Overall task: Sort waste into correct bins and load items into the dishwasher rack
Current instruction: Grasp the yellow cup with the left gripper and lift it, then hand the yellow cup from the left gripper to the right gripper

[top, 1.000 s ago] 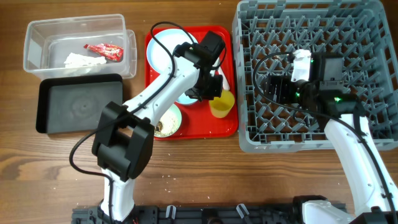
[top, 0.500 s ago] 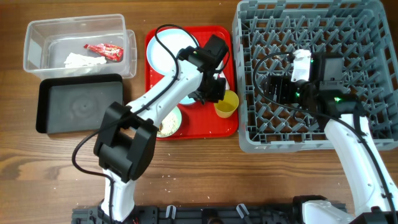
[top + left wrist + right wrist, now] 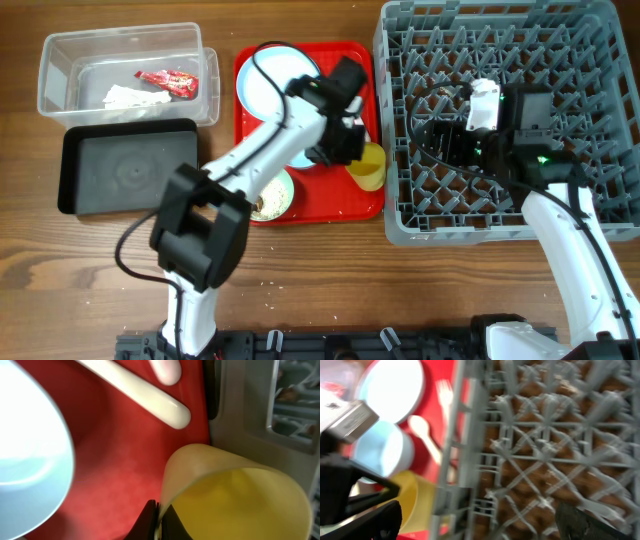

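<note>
Nearest the near edge of the counter, a bowl (image 3: 270, 194) on the red tray (image 3: 340, 207) is shown holding rice-like food scraps (image 3: 263, 206). These are not yet tipped out, and the black tray (image 3: 125, 170) toward the left edge is seen empty. Just beyond, the yellow cup (image 3: 368, 166) is pinched at its rim by the fingers of the left gripper (image 3: 159, 519). It appears tilted at the tray's right rim, just beside the dishwasher rack (image 3: 500, 224), in which no item is yet seen. Over the rack's left part the right gripper (image 3: 477, 512) is held with fingers spread and empty. This gripper is waiting to take the cup from the left gripper. Farther off, a second bowl (image 3: 30, 460), the spoon (image 3: 145, 392), the fork (image 3: 445, 395) and the plate (image 3: 268, 85) lie unloaded on the tray. In the clear tub (image 3: 60, 45) at the far left corner, the red wrapper (image 3: 168, 82) and the tissue (image 3: 125, 97) are already deposited.
</note>
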You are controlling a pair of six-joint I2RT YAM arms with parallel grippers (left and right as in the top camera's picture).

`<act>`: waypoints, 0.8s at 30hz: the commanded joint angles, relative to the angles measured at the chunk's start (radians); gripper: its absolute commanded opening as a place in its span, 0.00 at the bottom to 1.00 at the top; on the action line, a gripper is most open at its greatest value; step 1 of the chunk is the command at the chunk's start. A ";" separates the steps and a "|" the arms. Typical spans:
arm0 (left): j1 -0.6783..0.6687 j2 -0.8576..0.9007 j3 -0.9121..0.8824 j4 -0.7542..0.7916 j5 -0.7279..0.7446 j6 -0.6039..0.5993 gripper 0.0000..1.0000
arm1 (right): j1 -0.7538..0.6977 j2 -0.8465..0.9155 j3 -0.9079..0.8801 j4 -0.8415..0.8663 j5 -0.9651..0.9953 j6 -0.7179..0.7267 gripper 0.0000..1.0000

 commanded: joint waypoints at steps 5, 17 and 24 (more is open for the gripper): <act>0.342 -0.075 -0.006 -0.008 0.813 0.136 0.04 | -0.002 0.011 0.021 0.156 -0.443 0.064 0.99; 0.415 -0.075 -0.006 0.004 1.255 0.186 0.04 | 0.097 0.042 0.021 0.547 -0.660 0.167 0.99; 0.373 -0.075 -0.006 0.003 1.276 0.186 0.04 | 0.170 0.106 0.021 0.668 -0.670 0.245 0.90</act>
